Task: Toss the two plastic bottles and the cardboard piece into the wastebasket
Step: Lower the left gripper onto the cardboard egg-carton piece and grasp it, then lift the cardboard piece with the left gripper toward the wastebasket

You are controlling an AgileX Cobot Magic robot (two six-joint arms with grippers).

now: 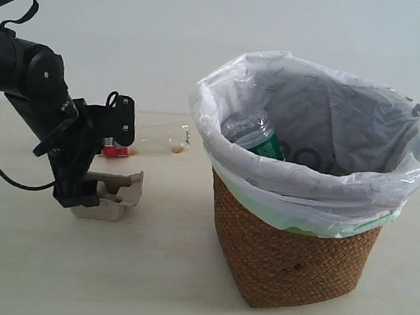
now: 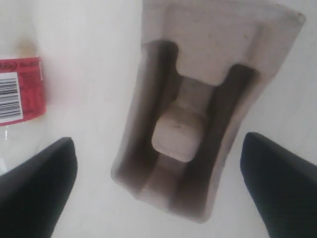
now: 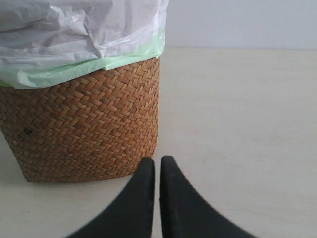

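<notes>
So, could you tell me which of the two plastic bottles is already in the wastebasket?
The green-and-white-labelled bottle, leaning inside the lined wastebasket; the red-labelled bottle lies out on the table.

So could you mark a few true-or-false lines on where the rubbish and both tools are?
The green-label bottle is inside the wastebasket. True.
The cardboard piece is in the wastebasket too. False: it lies on the table, straddled by the left tool.
The left tool is open. True.
The right tool is wide open. False: it is shut, holding nothing.
The red-label bottle stands upright. False: it lies on its side on the table.
</notes>
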